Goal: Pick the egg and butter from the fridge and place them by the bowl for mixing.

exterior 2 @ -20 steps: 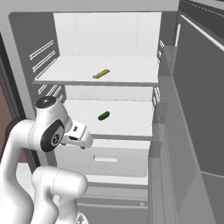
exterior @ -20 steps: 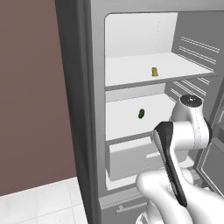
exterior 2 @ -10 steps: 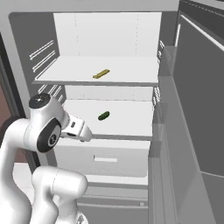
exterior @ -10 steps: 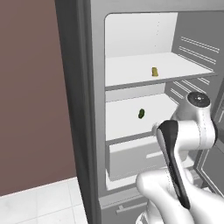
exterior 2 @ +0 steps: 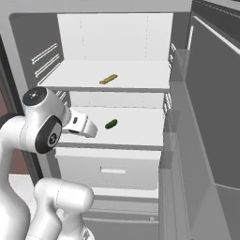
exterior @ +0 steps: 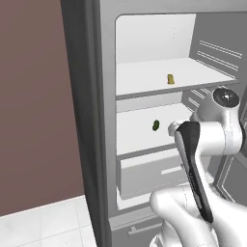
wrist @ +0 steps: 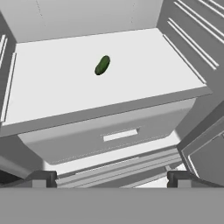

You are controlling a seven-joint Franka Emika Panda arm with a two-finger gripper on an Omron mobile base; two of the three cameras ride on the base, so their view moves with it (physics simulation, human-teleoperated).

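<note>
The fridge (exterior 2: 112, 18) stands open, and the butter (exterior 2: 108, 79), a thin yellow stick, lies flat near the front of the upper shelf (exterior 2: 140, 75). One shelf down sits a small dark green oblong item (wrist: 102, 65), which is no part of the job. The gripper (wrist: 112, 177) faces that lower shelf from outside the fridge, above the white drawer (wrist: 113, 131), with its fingers (wrist: 43, 177) spread wide and holding nothing. The egg and bowl are not to be seen. The butter looks light and fairly stiff but likely soft-surfaced and slick, so a gentle pinch across its narrow width near mid-length seems safest. The egg would want a light touch. No brand, label or writing can be read anywhere.
</note>
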